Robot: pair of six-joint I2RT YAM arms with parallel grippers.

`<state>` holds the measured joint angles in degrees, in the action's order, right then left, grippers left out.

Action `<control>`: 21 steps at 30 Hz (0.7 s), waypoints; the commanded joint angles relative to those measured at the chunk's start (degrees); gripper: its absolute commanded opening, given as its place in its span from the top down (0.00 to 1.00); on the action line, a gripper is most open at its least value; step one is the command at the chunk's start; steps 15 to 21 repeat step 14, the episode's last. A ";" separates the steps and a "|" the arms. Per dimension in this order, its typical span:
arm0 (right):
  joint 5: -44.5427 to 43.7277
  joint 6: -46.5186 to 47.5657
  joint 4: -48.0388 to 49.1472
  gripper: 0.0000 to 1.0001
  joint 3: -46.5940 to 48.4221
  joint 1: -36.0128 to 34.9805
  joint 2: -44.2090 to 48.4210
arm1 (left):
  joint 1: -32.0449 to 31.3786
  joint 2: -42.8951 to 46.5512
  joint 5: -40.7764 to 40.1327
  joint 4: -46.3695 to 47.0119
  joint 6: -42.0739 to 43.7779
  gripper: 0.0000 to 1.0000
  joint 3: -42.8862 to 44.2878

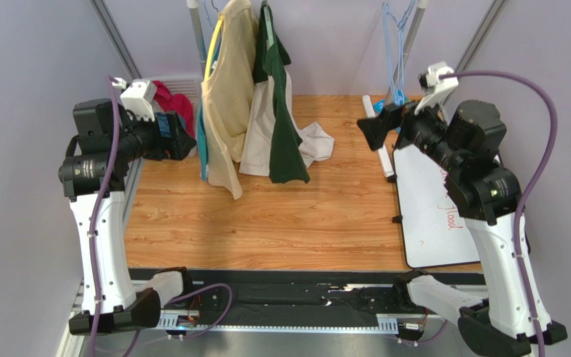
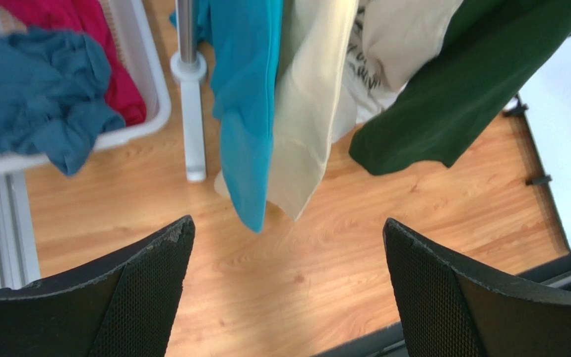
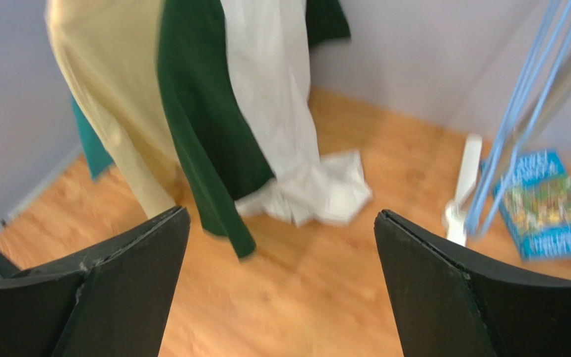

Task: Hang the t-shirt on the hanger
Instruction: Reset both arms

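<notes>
Jaws on the 2 arms are released, empty. The t-shirt (image 1: 277, 126) hangs at the back beside a yellow shirt (image 1: 228, 89), hem on the worktop (image 1: 266, 223); hanger hidden, task seems done.

A wood-grain table (image 1: 281, 223) carries a flat whiteboard with red writing (image 1: 422, 216) at its right. A white plastic basket (image 2: 154, 97) sits back left and a blue book (image 3: 549, 204) back right. The hem of a hanging white-and-green t-shirt (image 1: 316, 141) pools between them.
</notes>
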<state>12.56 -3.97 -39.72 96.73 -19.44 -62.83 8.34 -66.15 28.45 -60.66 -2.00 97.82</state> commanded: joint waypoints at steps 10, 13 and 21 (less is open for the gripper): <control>7.74 2.12 -9.41 0.00 -28.34 9.68 25.37 | 0.27 16.75 -6.30 -4.46 4.72 0.01 -18.89; 8.01 2.12 -9.41 0.00 -29.84 11.53 27.23 | 0.27 17.98 -6.48 -4.81 4.64 0.01 -19.68; 8.36 2.12 -9.41 0.00 -30.02 12.23 28.02 | 0.27 18.33 -6.39 -4.90 4.55 0.01 -19.69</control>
